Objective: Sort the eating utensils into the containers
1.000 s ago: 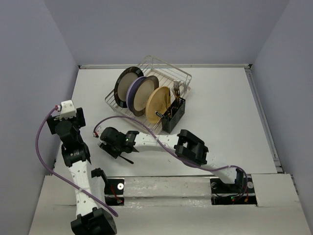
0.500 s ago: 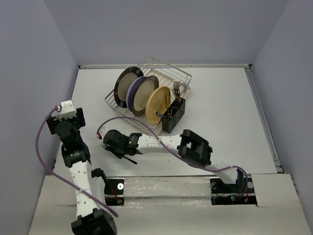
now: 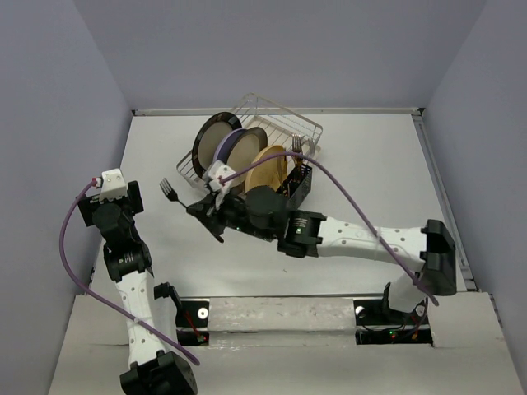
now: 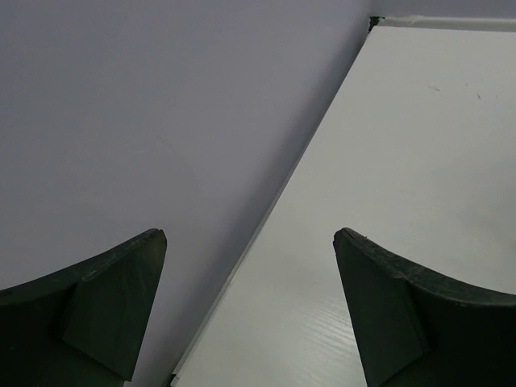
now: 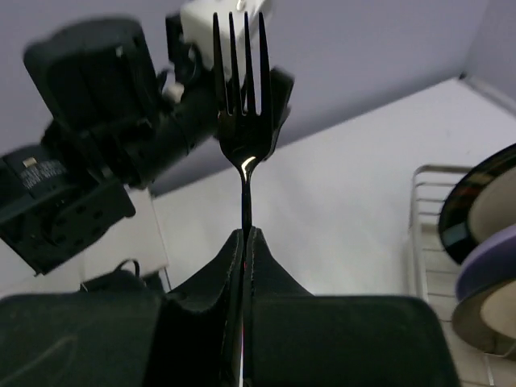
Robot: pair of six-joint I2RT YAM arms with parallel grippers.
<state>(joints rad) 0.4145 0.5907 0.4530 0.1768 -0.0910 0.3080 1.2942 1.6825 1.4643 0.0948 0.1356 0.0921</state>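
My right gripper (image 3: 200, 209) is shut on a dark fork (image 3: 170, 192) and holds it above the table, left of the wire rack, tines pointing left. In the right wrist view the fork (image 5: 243, 121) stands up from between the closed fingertips (image 5: 260, 256). The black slotted cutlery holder (image 3: 301, 188) sits at the rack's near right corner with several utensils (image 3: 296, 146) standing in it; my right arm hides part of it. My left gripper (image 3: 111, 193) is open and empty near the table's left edge; its wrist view shows only bare table (image 4: 387, 161) and the wall.
A silver wire dish rack (image 3: 272, 123) stands at the table's middle back with four round plates (image 3: 239, 156) upright in it. The purple cable (image 3: 346, 189) of the right arm arcs over the rack. Grey walls close in on the left, back and right.
My right arm has swung up and back from the table's front left, lifting the fork off the surface toward the rack. The left arm has not moved.
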